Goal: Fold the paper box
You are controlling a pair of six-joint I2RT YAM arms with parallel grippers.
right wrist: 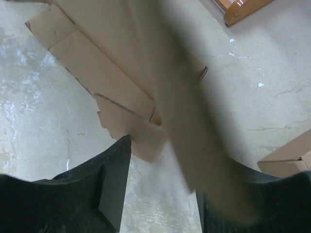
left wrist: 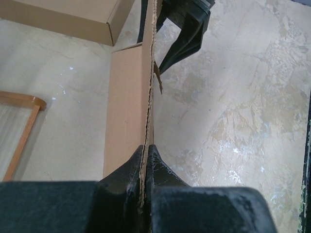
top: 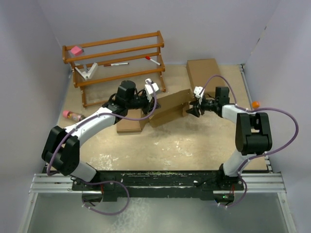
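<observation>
The paper box is a brown cardboard blank held partly upright at the table's middle. My left gripper is shut on its left end. In the left wrist view the jaws pinch the blank's thin edge, and a panel runs away from them. My right gripper is at the blank's right end. In the right wrist view it is open. A blurred flap lies across its right finger, and the notched panels lie beyond. The right gripper also shows in the left wrist view.
A wooden rack holding markers and a pink item stands at the back left. A large flat brown box lies at the back right. Another brown box lies under my left arm. A pink bottle lies at the left.
</observation>
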